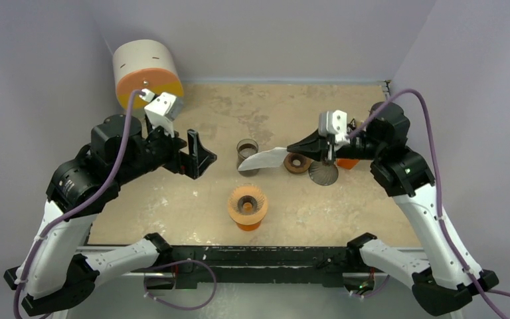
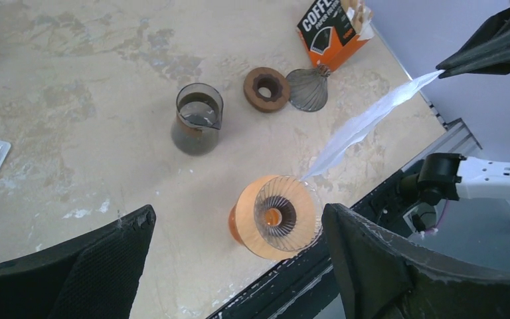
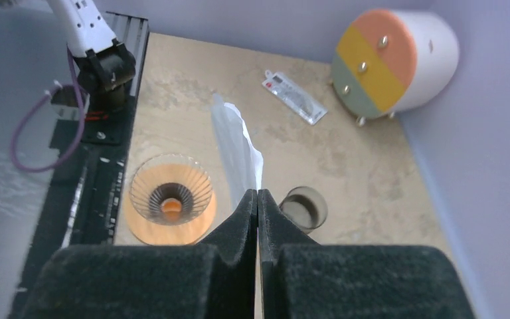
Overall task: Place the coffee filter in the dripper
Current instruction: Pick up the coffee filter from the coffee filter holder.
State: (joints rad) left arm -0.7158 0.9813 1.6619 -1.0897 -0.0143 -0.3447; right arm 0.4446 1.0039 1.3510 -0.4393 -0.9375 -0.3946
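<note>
A clear ribbed dripper sits on an orange stand near the table's front middle; it also shows in the left wrist view and the right wrist view. My right gripper is shut on a white paper coffee filter, held flat in the air behind and to the right of the dripper. The filter shows in the right wrist view and the left wrist view. My left gripper is open and empty, raised to the left of the dripper.
A small glass carafe stands behind the dripper. A brown ring, a dark wire cone and an orange filter box lie at the right. A round drawer unit stands at back left, a clear packet near it.
</note>
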